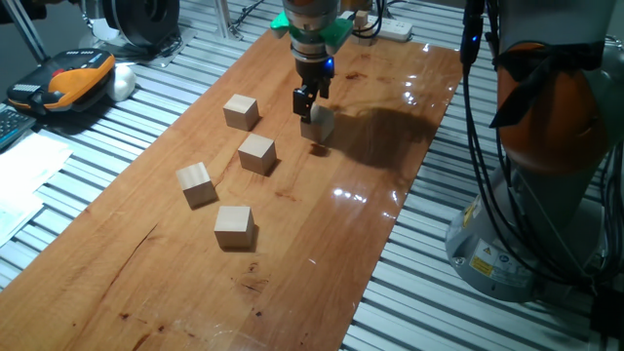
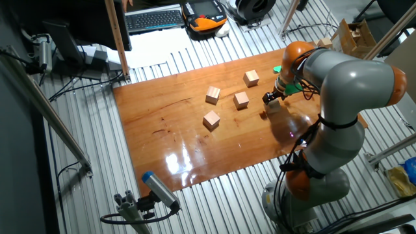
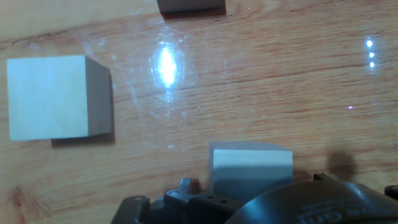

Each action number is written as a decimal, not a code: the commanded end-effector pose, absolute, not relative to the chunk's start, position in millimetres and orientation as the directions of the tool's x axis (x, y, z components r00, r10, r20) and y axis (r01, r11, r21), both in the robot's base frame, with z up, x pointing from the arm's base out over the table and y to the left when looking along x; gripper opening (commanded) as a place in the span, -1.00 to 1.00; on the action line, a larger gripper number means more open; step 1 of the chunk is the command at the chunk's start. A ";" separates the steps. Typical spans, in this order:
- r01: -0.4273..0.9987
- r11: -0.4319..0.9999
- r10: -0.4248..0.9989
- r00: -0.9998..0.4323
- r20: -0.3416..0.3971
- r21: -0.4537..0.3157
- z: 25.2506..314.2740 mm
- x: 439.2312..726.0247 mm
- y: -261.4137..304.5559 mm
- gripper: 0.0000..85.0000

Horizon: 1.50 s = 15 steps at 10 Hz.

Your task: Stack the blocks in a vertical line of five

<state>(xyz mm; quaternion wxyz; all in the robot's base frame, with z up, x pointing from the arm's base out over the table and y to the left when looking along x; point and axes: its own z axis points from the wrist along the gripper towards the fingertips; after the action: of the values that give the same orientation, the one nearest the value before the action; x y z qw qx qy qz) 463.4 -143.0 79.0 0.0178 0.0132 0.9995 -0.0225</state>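
Observation:
Five pale wooden blocks lie singly on the wooden table [image 1: 322, 244]. One block [image 1: 320, 125] [image 2: 275, 106] sits on the table right under my gripper [image 1: 306, 109] [image 2: 269, 99]. In the hand view this block [image 3: 252, 168] is at the bottom edge, partly hidden by the gripper body. The dark fingers [image 1: 301, 100] are fully open, wider than the block, with nothing between them. The other blocks lie to the left: one far [image 1: 241, 112], one in the middle [image 1: 257, 153] [image 3: 56, 96], two nearer [image 1: 195, 183] [image 1: 234, 226].
The table stands on a slatted metal bench [image 1: 468, 322]. The robot's orange and grey base [image 1: 546, 146] rises at the right. A keyboard [image 2: 153, 19], an orange handset [image 1: 73, 78] and cables lie off the table's far side.

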 end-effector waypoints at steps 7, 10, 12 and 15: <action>0.038 0.998 0.036 -0.998 -0.044 -0.047 69.7 467.0 -142.6 1.00; 0.041 0.998 0.039 -0.998 -0.042 -0.044 66.6 467.4 -143.1 1.00; 0.039 0.998 0.038 -0.998 -0.042 -0.041 61.8 467.4 -145.1 1.00; 0.033 0.999 0.032 -0.998 -0.046 -0.031 55.0 464.5 -147.9 1.00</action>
<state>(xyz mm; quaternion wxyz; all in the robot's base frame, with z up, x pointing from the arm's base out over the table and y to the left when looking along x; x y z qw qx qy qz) 464.1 -148.0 55.4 0.0217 0.0157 0.9995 -0.0157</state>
